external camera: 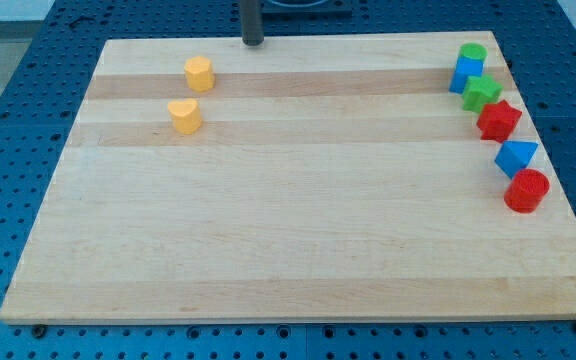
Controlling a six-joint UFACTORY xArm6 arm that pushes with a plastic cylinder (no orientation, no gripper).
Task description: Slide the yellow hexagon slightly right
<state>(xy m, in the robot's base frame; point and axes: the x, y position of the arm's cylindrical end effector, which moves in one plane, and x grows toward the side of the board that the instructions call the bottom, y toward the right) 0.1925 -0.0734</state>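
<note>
The yellow hexagon [199, 73] sits near the view's top left of the wooden board [288, 240]. A yellow heart block [184, 115] lies just below it, slightly to the left. My tip [253, 43] is at the board's top edge, to the right of and a little above the yellow hexagon, apart from it.
Along the board's right side stand a green cylinder [472, 53], a blue block [465, 73], a green star [482, 93], a red star [498, 120], a blue triangle [515, 156] and a red cylinder [526, 190]. A blue perforated table surrounds the board.
</note>
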